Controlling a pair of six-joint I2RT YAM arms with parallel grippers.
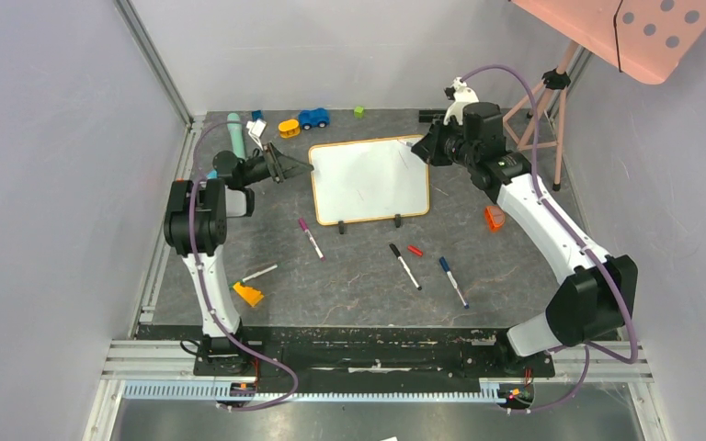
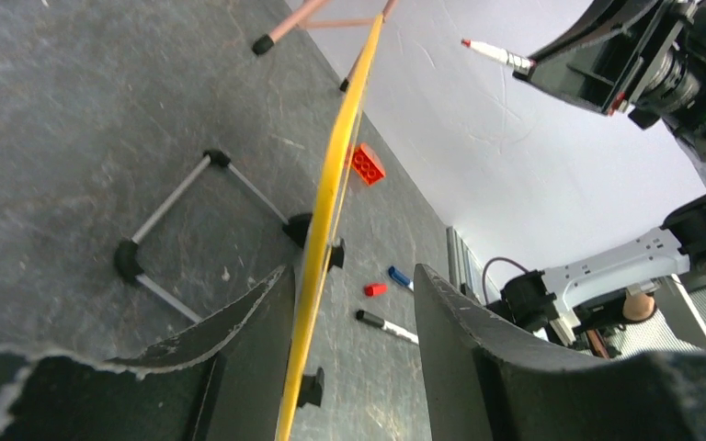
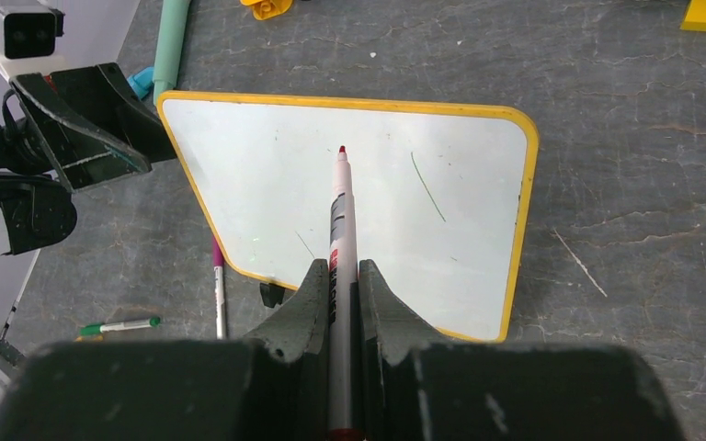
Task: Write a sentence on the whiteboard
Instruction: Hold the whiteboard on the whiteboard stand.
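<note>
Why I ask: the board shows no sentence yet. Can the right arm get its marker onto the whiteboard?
Probably yes: the right fingers hold the red marker pointing at the whiteboard, nothing lies between, and the left fingers straddle only its edge.

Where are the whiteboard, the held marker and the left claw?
whiteboard [image 1: 368, 179]: top external view, bare white face.
marker [image 3: 341, 216]: right wrist view, mid-barrel, below the red tip.
left claw [image 2: 351, 268]: left wrist view, midway between the fingertips that straddle the whiteboard's edge.

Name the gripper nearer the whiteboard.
Left. The left gripper straddles the left edge of the whiteboard, frame between its open fingers; the right gripper holds a red marker above its far right corner.
</note>
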